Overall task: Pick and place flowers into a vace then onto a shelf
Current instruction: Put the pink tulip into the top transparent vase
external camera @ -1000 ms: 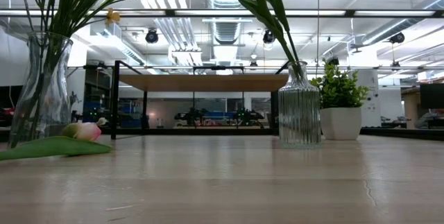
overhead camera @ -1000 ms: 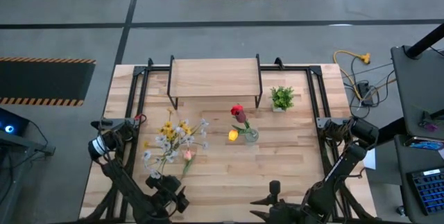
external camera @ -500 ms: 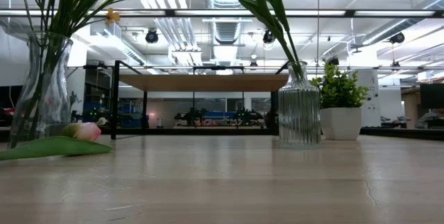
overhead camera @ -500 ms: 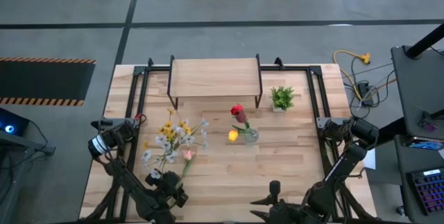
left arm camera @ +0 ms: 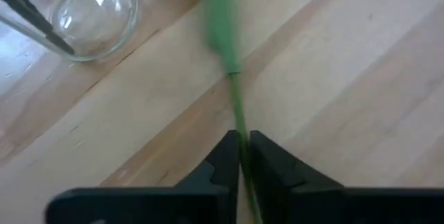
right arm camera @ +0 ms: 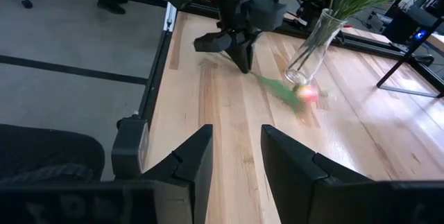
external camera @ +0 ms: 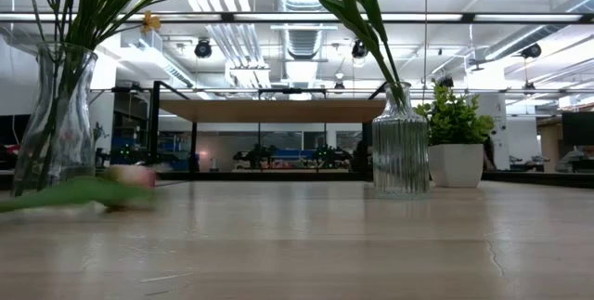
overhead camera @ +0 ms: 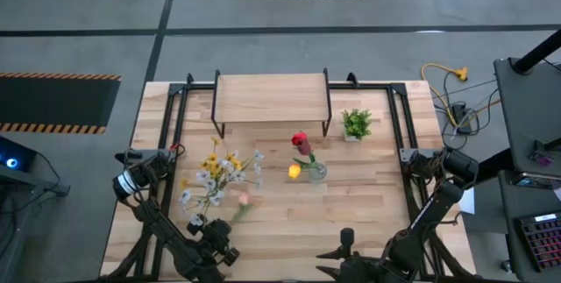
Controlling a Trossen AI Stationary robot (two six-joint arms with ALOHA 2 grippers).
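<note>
My left claw (left arm camera: 240, 156) is pinched tight on the stem of a pink tulip (overhead camera: 243, 201) lying on the bench (overhead camera: 368, 204), low at the stem end. Beside it a left vase (overhead camera: 200, 219) holds white and yellow sprays. Mid-bench, a ribbed vase (overhead camera: 316, 171) holds a red tulip. The shelf (overhead camera: 270, 97) stands behind. My right claw (right arm camera: 236, 156) waits, fingers apart, empty. Beyond is grey floor.

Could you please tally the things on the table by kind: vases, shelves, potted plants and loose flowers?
Glass vases: 2, the left vase and the right vase
Shelf: 1
Potted plant: 1
Loose pink flower, stem gripped by the left claw: 1
Total: 5
</note>
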